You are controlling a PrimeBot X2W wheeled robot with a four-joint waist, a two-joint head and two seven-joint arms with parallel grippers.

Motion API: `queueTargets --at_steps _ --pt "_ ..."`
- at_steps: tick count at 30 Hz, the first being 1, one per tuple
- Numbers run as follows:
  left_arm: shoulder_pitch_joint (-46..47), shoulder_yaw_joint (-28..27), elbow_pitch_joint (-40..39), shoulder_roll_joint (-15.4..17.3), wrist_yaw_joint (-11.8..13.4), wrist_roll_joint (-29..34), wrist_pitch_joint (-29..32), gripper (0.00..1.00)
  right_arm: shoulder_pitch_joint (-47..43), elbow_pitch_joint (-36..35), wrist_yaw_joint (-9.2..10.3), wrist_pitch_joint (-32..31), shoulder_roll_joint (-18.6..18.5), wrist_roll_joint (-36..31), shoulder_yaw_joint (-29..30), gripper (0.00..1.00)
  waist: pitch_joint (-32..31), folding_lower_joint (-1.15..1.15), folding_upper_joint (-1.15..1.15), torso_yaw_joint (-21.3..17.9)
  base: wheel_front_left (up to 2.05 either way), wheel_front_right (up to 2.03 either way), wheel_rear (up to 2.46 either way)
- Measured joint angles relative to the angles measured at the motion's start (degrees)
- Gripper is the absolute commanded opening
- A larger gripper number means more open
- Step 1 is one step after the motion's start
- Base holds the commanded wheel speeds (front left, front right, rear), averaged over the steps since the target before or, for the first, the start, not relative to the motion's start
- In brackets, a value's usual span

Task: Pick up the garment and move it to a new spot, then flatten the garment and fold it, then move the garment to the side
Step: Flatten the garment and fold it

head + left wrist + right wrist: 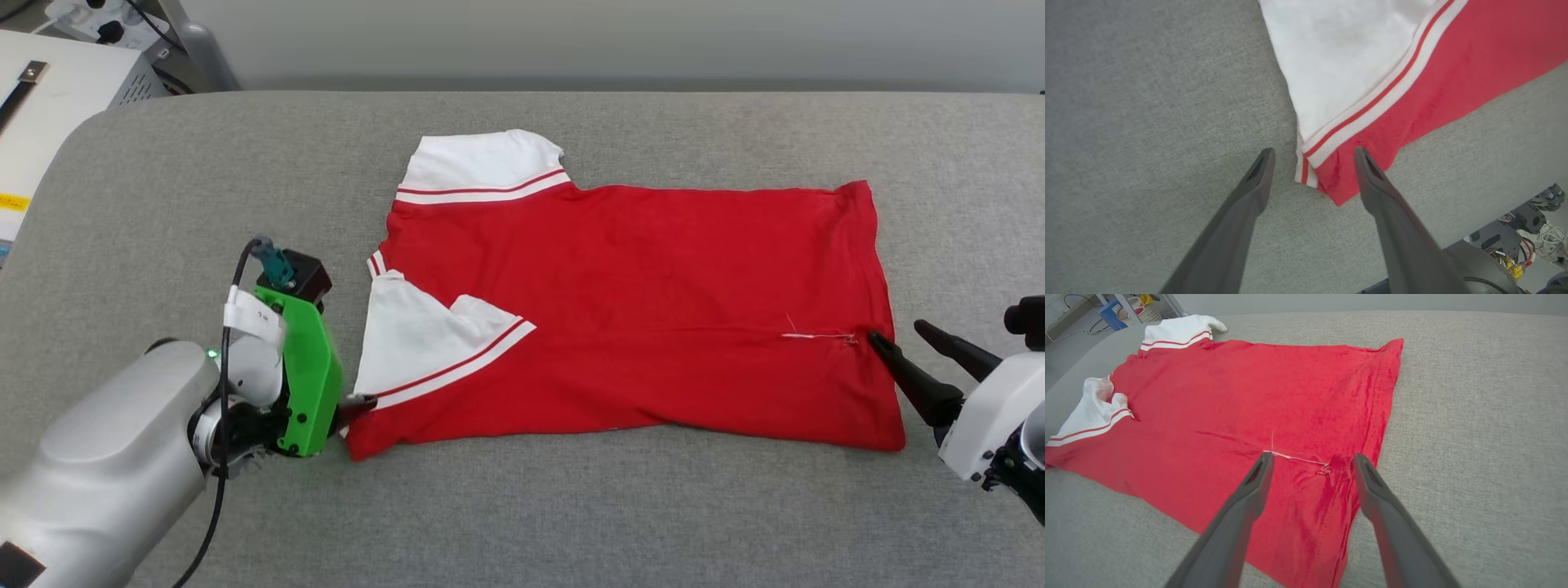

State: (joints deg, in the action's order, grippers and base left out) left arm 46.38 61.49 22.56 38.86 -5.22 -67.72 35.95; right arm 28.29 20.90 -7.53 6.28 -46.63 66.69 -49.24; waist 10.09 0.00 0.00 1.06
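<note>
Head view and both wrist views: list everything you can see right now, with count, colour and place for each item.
garment: one, red with white sleeves and red-and-white striped trim, lying flat mid-surface, the near sleeve folded over the body.
loose thread: one, white, on the garment near its right-hand hem.
padded surface: one, grey, under the garment.
equipment box: one, white, beyond the surface's far left corner.
green mount: one, bright green, on the left wrist.
left gripper: one, dark, open, at the garment's near left corner.
right gripper: one, dark, open, at the hem by the thread.
</note>
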Motion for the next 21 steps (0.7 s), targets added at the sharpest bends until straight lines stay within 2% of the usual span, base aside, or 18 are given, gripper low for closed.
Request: queueTargets --at_steps 7,12,13,14,17,21 --pt "-2.9 1.3 5.2 -2.7 -0.1 -1.8 -0.1 1.0 0.0 -0.1 0.0 -1.3 1.9 -1.5 1.5 1.0 1.7 0.0 0.0 -1.3 0.0 0.0 0.0" --pt "-2.9 1.6 8.8 -3.5 -1.1 -1.7 -1.2 1.0 -0.1 -0.3 0.01 -1.8 2.4 -2.2 2.9 1.0 3.0 0.0 0.0 -2.0 0.0 0.0 0.0" --pt "-2.9 1.8 8.9 -3.5 -1.4 -1.6 -1.3 0.24 -0.1 -0.3 0.0 -2.0 2.4 -2.6 3.1 1.0 3.0 0.0 0.0 -2.1 0.0 0.0 0.0" --pt "-2.9 1.7 9.1 -3.5 -1.6 -1.4 -2.3 0.0 -0.1 -0.5 0.0 -2.0 2.3 -3.3 3.2 1.0 3.1 0.0 0.0 -2.2 0.0 0.0 0.0" --pt "-2.9 1.0 9.7 -3.4 -1.7 -1.7 -5.2 0.0 -0.1 -1.8 0.0 -2.1 1.9 -4.3 4.3 1.0 3.0 0.0 0.0 -2.2 0.0 0.0 0.0" --pt "-2.9 1.4 8.7 -3.0 -2.0 0.4 -8.7 0.0 -0.1 -5.0 0.0 -5.0 -0.8 -6.1 5.9 1.0 2.2 0.0 0.0 -1.9 0.0 0.0 0.0"
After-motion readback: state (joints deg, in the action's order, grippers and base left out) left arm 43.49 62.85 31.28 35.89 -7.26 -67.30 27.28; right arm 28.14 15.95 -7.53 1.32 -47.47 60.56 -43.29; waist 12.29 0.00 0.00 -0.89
